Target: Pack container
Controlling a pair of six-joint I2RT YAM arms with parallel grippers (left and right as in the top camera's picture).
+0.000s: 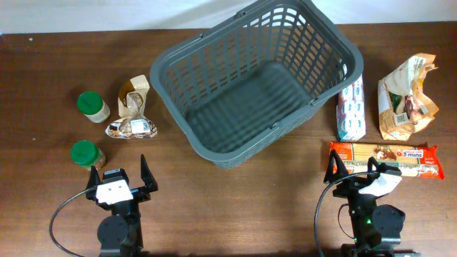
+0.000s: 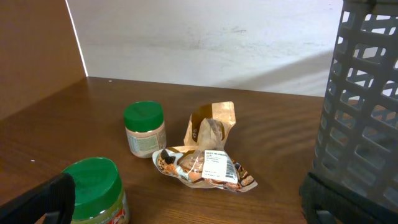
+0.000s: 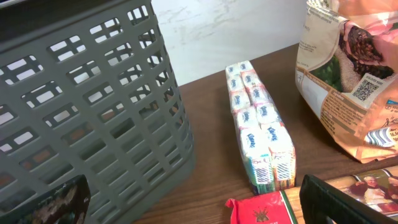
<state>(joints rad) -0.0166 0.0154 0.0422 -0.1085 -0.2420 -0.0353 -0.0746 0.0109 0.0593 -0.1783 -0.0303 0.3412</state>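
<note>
- Closest to my left wrist camera is a green-lidded jar [image 2: 93, 190], just beyond my left finger.
- Left gripper [image 1: 118, 171]: I hold it spread wide with nothing between the fingers, well above the table [image 1: 43, 86] near its front edge.
- Farther back stands a 2nd green-lidded jar [image 2: 144, 127], upright, well apart from the 1st.
- Just right of that 2nd jar lies a crumpled snack bag [image 2: 202, 165], brown at the far end and clear with a white label at the near end.
- Right gripper [image 1: 352, 168]: I hold it just as wide, also gripping nothing.
- Its fingers sit at the near left end of a red pasta packet [image 1: 385, 158], which lies flat and crosswise; I cannot tell whether they touch it.
- Beyond the packet lies a long pack of tissues [image 3: 261, 134], pointing away from me, just beside the container's right wall.
- Right of the tissues slumps a tan printed bag [image 3: 348, 81].
- The container [image 1: 207, 53] sits at the middle of the table toward the far side, turned at an angle, between the 2 groups of groceries.
</note>
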